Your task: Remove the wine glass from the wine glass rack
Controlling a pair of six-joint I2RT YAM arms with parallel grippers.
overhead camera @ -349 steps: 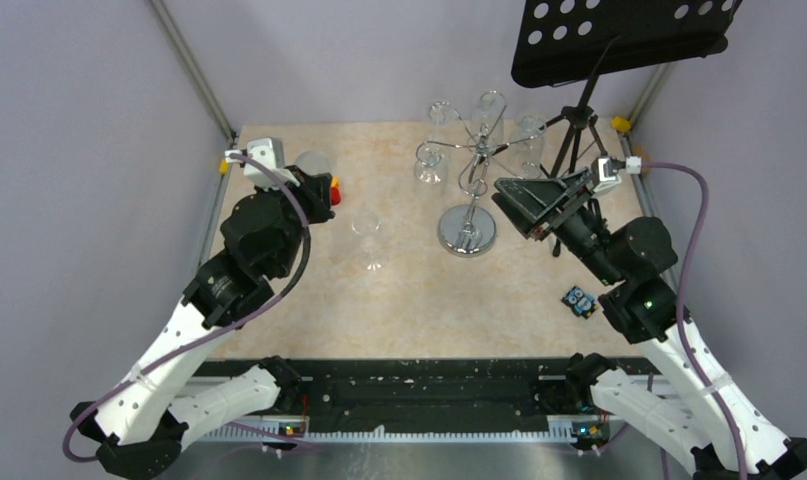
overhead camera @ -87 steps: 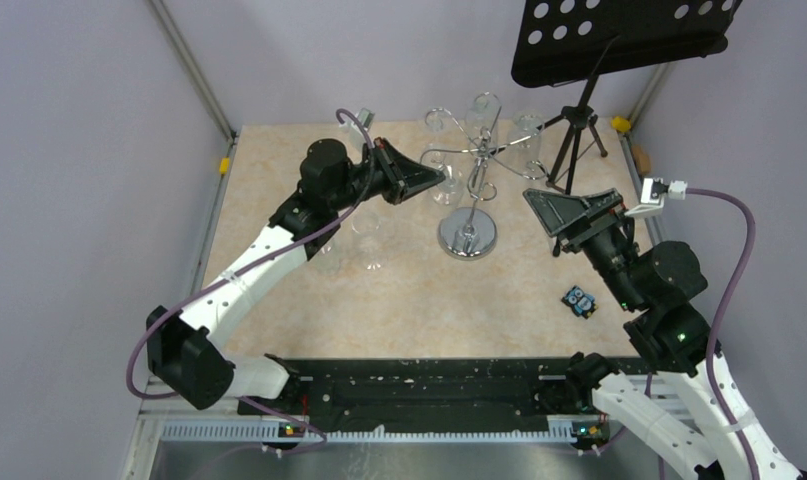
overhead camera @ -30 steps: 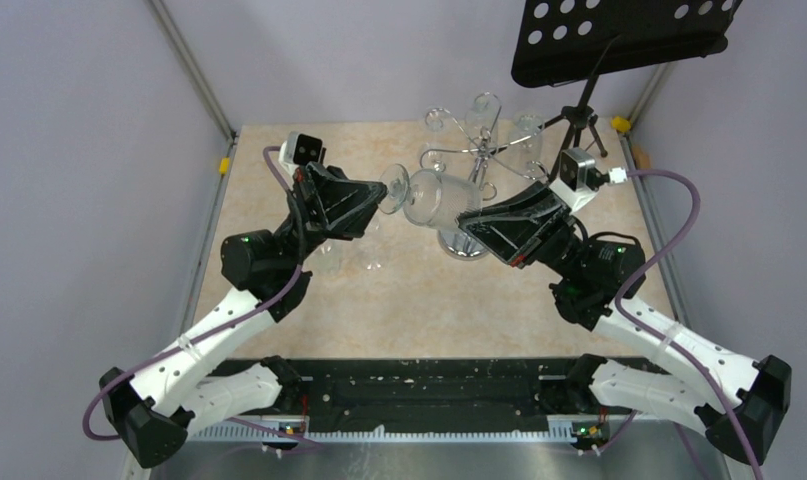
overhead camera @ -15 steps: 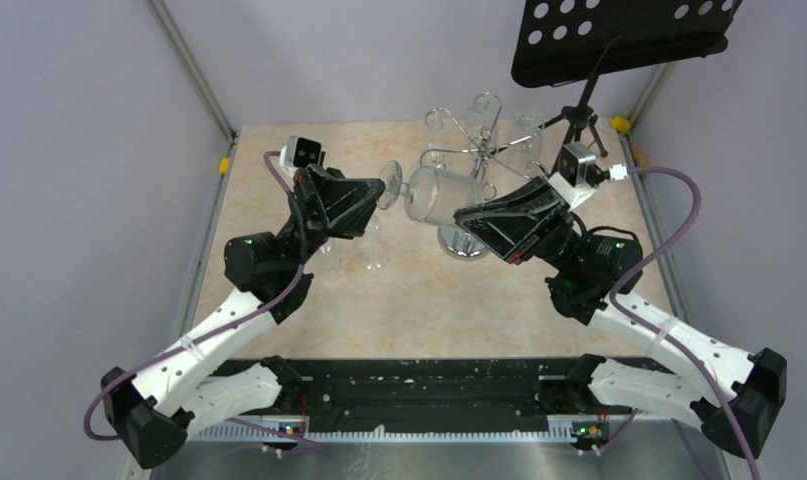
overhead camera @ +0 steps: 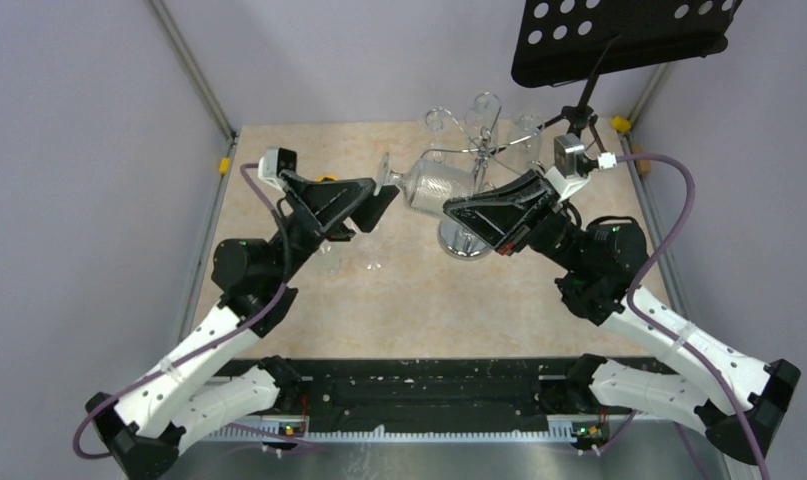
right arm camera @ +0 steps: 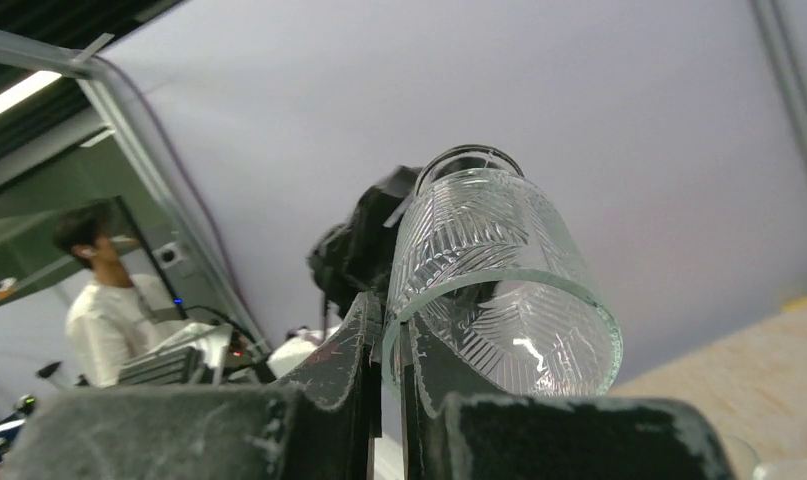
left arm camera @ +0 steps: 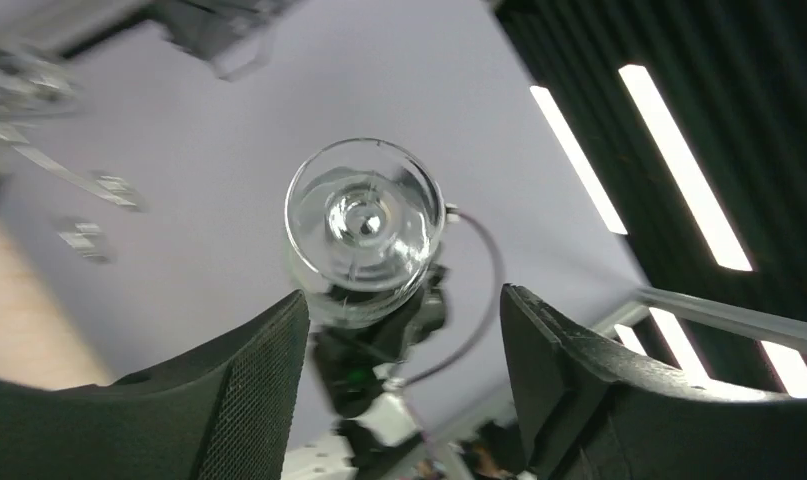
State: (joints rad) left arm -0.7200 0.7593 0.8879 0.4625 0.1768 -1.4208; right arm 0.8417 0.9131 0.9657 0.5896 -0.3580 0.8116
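The wine glass [overhead camera: 431, 181] lies level in the air, clear of the chrome wine glass rack [overhead camera: 467, 238], its foot pointing left. My right gripper [overhead camera: 464, 215] is shut on the wall of the bowl at its rim. In the right wrist view the ribbed wine glass [right arm camera: 499, 290] has its rim pinched between the pads of the right gripper [right arm camera: 391, 325]. My left gripper [overhead camera: 381, 205] stands open just left of the foot. In the left wrist view the foot of the wine glass [left arm camera: 364, 218] shows beyond the open left gripper [left arm camera: 404, 320], touching neither finger.
Other glasses [overhead camera: 484, 106] hang from the rack's looped arms at the back. Two more glasses [overhead camera: 371, 252] stand on the table under my left arm. A black music stand [overhead camera: 619, 40] rises at the back right, its tripod legs [overhead camera: 579, 125] beside the rack.
My left gripper has let go of the glass's stem, opened and drawn back to the left. My right gripper has closed on the bowl's rim and now carries the glass, a little farther back.
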